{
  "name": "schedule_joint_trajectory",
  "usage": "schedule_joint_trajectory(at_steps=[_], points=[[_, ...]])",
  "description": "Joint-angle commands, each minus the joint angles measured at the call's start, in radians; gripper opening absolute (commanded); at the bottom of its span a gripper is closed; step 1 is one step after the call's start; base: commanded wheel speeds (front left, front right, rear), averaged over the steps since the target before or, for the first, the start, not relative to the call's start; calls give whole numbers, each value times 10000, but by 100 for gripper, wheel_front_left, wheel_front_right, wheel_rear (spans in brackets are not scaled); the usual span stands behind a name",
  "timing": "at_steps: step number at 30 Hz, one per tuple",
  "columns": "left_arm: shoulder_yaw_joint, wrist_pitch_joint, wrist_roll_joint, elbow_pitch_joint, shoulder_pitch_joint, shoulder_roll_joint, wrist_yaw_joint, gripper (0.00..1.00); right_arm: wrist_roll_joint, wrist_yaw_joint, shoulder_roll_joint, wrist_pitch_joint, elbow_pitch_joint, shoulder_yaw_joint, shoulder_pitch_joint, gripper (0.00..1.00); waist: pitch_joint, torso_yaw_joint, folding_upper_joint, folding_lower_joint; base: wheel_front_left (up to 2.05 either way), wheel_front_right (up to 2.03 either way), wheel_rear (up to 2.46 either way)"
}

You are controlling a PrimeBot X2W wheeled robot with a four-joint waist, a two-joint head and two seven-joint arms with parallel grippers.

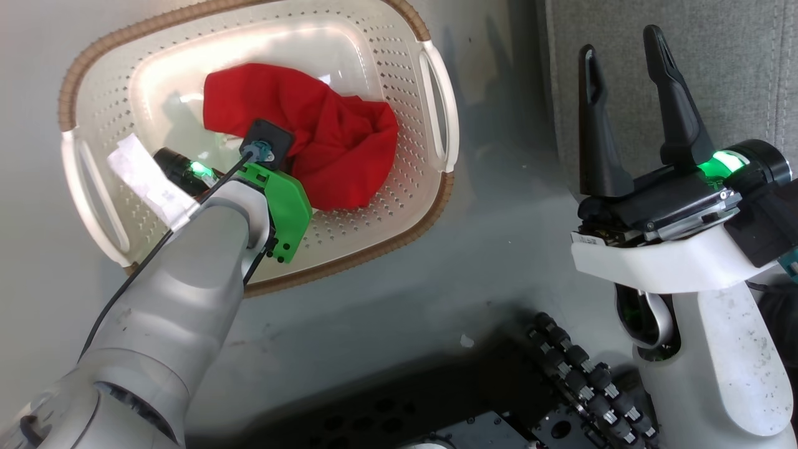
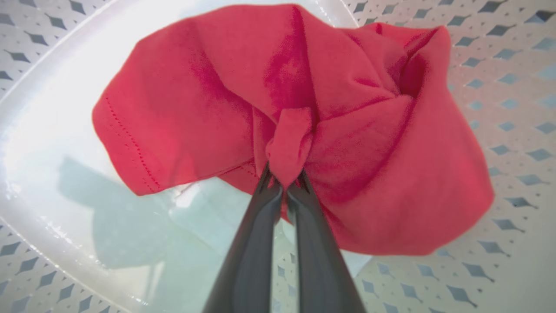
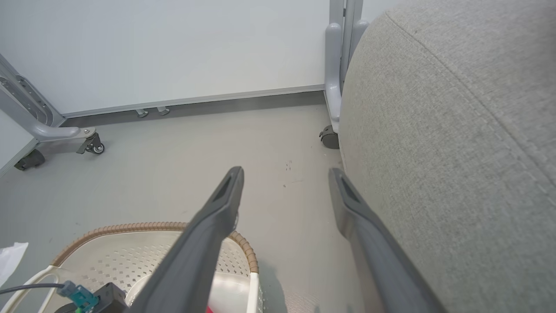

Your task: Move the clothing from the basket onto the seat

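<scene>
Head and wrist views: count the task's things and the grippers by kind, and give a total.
red fabric garment, one crumpled heap: 1
cream-white perforated plastic basket with brown woven-look rim: 1
grey upholstered fabric seat: 1
dark two-fingered grippers: 2, left gripper shut on the garment, right gripper open
Total: 5

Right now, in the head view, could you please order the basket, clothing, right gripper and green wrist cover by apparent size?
1. basket
2. clothing and right gripper: look alike, gripper nearer the camera, so unranked
3. green wrist cover
</scene>
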Motion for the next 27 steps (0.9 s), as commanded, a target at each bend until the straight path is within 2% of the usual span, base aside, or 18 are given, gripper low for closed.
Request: schedule_joint_trajectory(at_steps=[1, 7, 13, 22, 27], points=[[23, -261, -41, 24, 40, 32, 46, 0, -67, -10, -17, -48, 43, -40, -49, 100, -258, 137, -1, 0, 0, 0, 0], [147, -1321, -199, -98, 399, -87, 143, 0, -268, -10, -19, -47, 246, -119, 156, 100, -983, 414, -1, 0, 0, 0, 0], [348, -1676, -260, -773, 840, -150, 238, 0, -527, -10, -19, -47, 458, -249, 355, 100, -1862, 766, -1, 0, 0, 0, 0], [1607, -1674, 382, -4089, 2357, 393, 851, 0, -773, -10, -22, 215, 796, -491, 861, 100, -3469, 1256, -1, 0, 0, 0, 0], [2292, -1676, 758, -5462, 3251, 588, 1020, 0, -826, -10, -22, 387, 832, -596, 1154, 100, -4229, 1416, -1, 0, 0, 0, 0]])
